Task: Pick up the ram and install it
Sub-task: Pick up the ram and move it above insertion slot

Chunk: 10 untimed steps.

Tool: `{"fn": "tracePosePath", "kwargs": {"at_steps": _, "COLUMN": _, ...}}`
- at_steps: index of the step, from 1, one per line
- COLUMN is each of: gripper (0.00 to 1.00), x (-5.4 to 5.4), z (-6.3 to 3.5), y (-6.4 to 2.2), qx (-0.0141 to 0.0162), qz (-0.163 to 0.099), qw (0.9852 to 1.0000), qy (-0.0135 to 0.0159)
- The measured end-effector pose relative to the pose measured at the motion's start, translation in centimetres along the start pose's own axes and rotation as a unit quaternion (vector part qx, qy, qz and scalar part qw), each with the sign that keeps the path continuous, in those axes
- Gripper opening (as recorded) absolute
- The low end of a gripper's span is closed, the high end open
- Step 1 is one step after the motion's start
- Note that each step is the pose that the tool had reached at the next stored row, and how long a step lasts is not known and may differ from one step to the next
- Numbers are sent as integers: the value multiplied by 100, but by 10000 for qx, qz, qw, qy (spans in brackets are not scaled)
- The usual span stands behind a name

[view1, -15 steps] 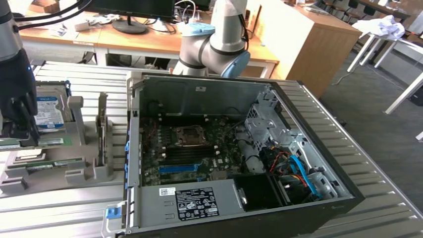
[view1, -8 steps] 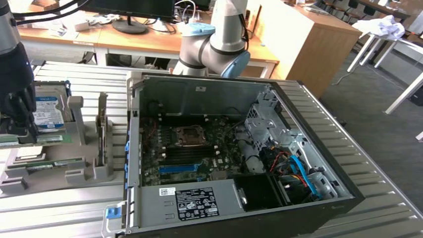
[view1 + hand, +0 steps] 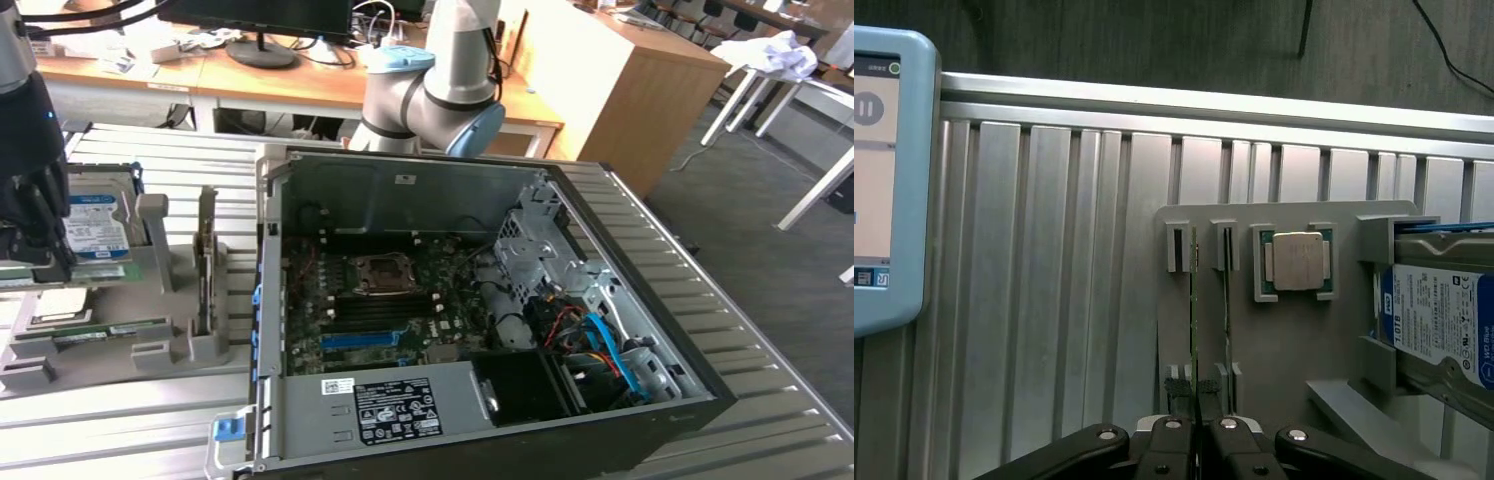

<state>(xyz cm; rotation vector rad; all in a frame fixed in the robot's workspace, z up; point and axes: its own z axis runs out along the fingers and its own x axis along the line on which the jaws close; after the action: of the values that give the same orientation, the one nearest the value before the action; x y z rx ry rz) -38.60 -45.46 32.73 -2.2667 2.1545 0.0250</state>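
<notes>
At the exterior view's left, the gripper (image 3: 38, 268) hangs over the grey holder (image 3: 160, 300), beside the open case (image 3: 400, 190). In the wrist view its fingers (image 3: 1176, 385) pinch the ram (image 3: 1194, 310), which is lifted clear above the holder. A second stick (image 3: 1226, 310) is just beside the ram, and the processor (image 3: 1297, 262) is next to that.

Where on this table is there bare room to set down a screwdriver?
Bare ribbed aluminium table lies between the pale blue screen unit and the grey slotted holder; another strip runs along the open black computer case on the exterior view's right. The holder is crowded: the gripper is shut on the thin green ram stick.
</notes>
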Motion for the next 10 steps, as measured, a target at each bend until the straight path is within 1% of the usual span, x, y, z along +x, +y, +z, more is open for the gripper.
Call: {"fn": "tracePosePath", "kwargs": {"at_steps": 10, "gripper": 13, "x": -2, "z": -115, "y": 0, "qx": 0, "qz": 0, "qw": 10000, "qy": 1}}
